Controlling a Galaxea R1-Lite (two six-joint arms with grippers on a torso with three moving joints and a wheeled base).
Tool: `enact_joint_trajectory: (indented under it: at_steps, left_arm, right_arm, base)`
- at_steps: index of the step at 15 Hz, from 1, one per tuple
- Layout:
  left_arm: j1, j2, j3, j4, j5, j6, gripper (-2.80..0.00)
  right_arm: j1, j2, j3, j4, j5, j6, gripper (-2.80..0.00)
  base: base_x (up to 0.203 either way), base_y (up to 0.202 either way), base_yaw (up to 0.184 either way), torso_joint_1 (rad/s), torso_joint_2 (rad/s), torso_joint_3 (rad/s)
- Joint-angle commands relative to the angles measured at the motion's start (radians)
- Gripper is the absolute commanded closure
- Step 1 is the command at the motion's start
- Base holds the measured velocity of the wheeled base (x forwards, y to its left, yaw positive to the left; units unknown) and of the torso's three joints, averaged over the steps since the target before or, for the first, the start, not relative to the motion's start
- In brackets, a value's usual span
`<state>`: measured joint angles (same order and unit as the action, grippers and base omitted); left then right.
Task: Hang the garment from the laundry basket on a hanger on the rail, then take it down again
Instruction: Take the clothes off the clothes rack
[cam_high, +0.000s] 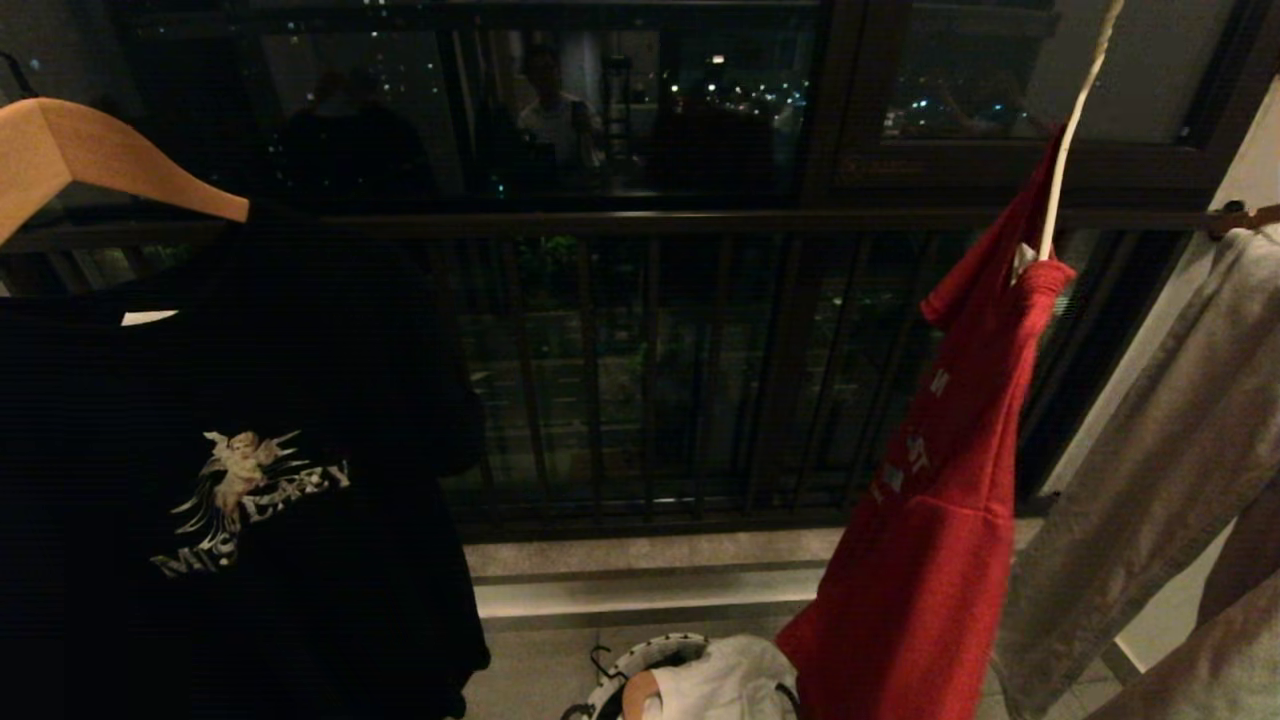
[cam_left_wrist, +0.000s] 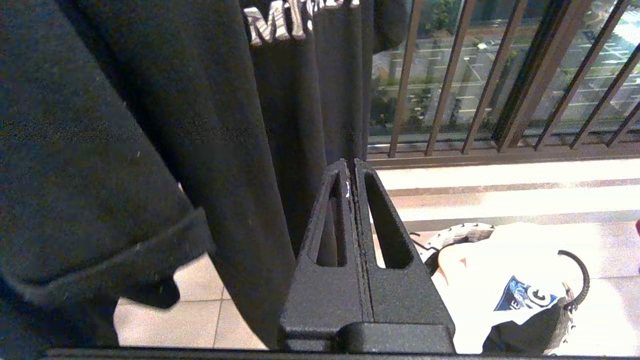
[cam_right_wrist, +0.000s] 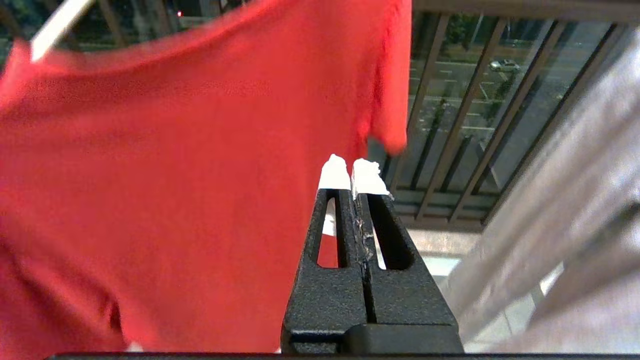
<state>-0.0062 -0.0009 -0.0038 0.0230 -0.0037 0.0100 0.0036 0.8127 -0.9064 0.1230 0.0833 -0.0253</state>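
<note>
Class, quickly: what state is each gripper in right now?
Left gripper: shut, holding nothing, beside the black T-shirt.
Right gripper: shut, holding nothing, in front of the red T-shirt.

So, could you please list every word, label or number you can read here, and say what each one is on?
"MIS... BABY", partly legible, under the angel print on the black T-shirt.
White letters down the red T-shirt: folded, not readable as words.
Blue logo on the white T-shirt in the laundry basket: too small to read.
</note>
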Motion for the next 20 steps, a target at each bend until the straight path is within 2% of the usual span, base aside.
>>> enact_joint_trajectory:
  at_steps: [1, 5, 10, 14, 20]
  left_arm:
    - [0.0, -0.001, -0.001, 0.0, 0.001, -0.001, 0.0]
    - [0.0, -0.001, 0.0, 0.0, 0.001, 0.0, 0.0]
    - [0.0, -0.001, 0.001, 0.0, 0.001, 0.001, 0.0]
    - [0.0, -0.001, -0.001, 0.0, 0.001, 0.001, 0.0]
    - [0.0, -0.001, 0.0, 0.0, 0.001, 0.0, 0.0]
  right_arm:
    - [0.001, 0.088, -0.07, 0.001, 0.001, -0.001, 0.0]
    - [0.021, 0.166, -0.212, 0.088, 0.003, 0.009, 0.0]
    - [0.093, 0.299, -0.435, 0.273, 0.015, 0.097, 0.0]
    - [0.14, 0.378, -0.519, 0.289, 0.063, 0.102, 0.0]
    - [0.216, 0.469, -0.661, 0.35, 0.064, 0.103, 0.0]
  base:
    - [0.0, 0.0, 0.0, 0.0, 0.0, 0.0]
    - [0.0, 0.0, 0.0, 0.0, 0.0, 0.0]
    - [0.0, 0.0, 0.0, 0.0, 0.0, 0.0]
    - [0.0, 0.0, 0.0, 0.0, 0.0, 0.0]
    - [0.0, 0.0, 0.0, 0.0, 0.0, 0.0]
